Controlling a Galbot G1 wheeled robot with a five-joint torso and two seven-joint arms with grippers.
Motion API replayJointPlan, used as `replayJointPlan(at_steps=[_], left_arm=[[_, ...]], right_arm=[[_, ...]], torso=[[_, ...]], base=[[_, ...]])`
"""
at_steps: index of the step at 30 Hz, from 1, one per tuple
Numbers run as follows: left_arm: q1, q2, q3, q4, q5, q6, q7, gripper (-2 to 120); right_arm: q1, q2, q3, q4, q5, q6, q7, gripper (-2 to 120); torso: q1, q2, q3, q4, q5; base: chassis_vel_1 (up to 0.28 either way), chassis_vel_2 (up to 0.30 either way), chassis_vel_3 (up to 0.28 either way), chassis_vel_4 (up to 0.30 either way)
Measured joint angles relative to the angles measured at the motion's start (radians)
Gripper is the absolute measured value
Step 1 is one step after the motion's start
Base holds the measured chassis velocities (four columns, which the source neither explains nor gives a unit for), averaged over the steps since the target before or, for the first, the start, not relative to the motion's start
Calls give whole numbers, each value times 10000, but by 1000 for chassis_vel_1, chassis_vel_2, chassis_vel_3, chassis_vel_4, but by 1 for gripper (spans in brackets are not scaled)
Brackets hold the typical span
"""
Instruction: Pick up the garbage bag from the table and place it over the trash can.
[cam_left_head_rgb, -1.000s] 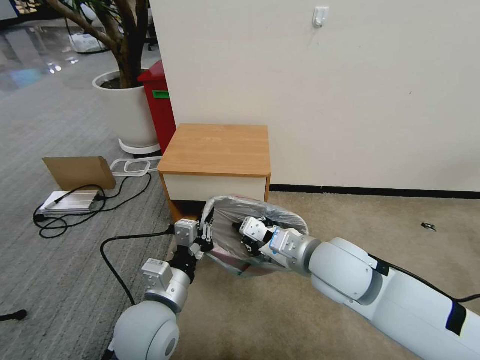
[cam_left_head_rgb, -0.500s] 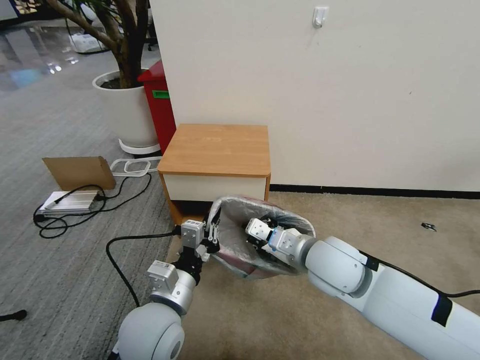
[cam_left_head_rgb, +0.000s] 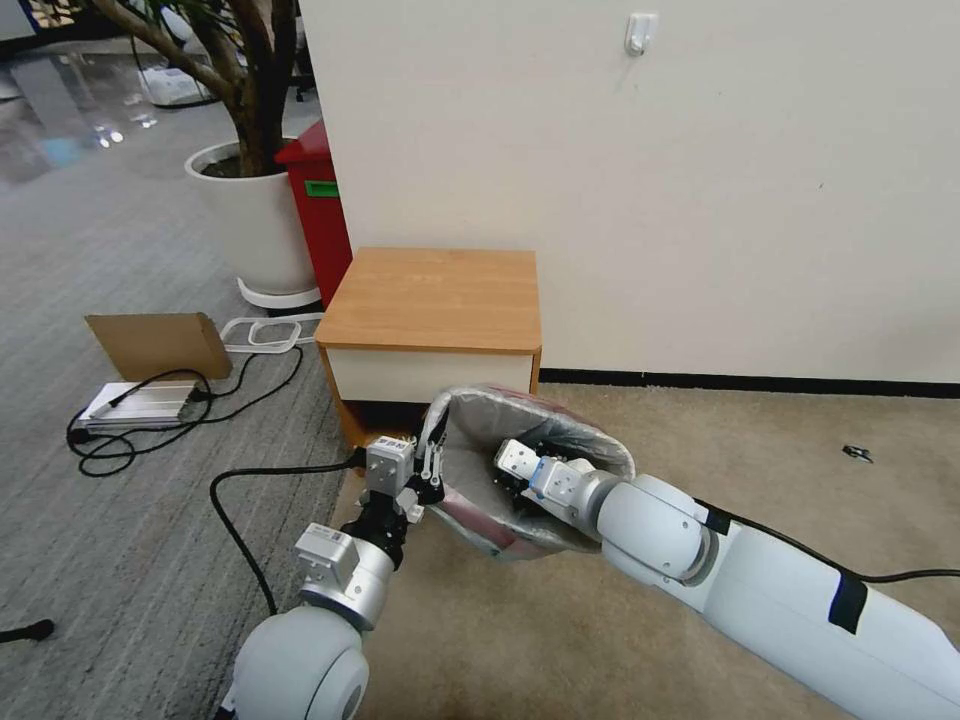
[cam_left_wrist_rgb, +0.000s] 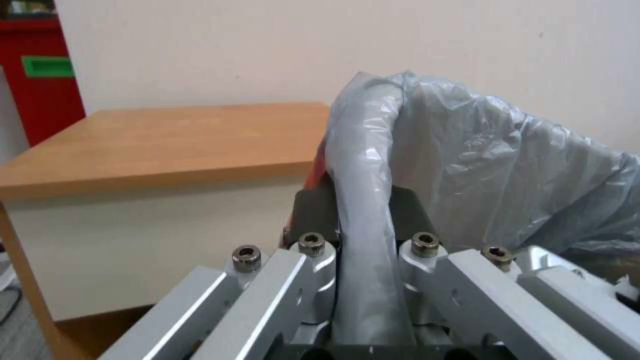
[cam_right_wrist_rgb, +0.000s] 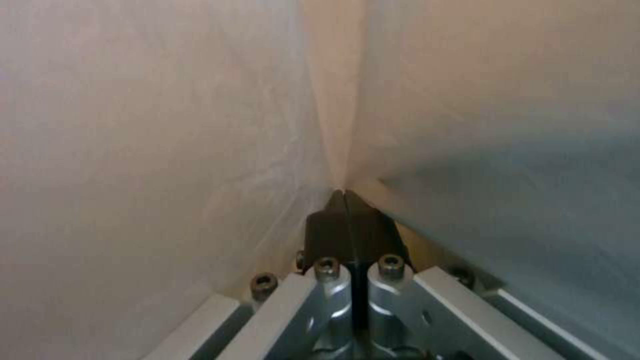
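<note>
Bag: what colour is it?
Translucent grey bag with the pink-red trash can showing through it; clearest in the left wrist view.

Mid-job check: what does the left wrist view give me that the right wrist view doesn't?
Left wrist view: the left gripper clamped on the bag-covered rim of the trash can, beside the table, with the red bin behind.

Right wrist view: the right gripper, jaws together, pinching a fold of the bag film from inside, with film on every side.

Both: the garbage bag held by a gripper.
</note>
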Motion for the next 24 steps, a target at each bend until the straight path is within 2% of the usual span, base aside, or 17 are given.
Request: replayJointPlan(at_steps=[11,24], left_arm=[[107,-57,174,285,912,-440,381,7],[182,-100,471,234,1218,-464,561,7]], right_arm=[[35,-149,-127,333,1356,0,960,0],[11,-373,-142,278,1386,-6,1059,0]], torso=[[0,0,0,0,0],[0,0,0,0,0]], base=[[0,0,0,0],[0,0,0,0]])
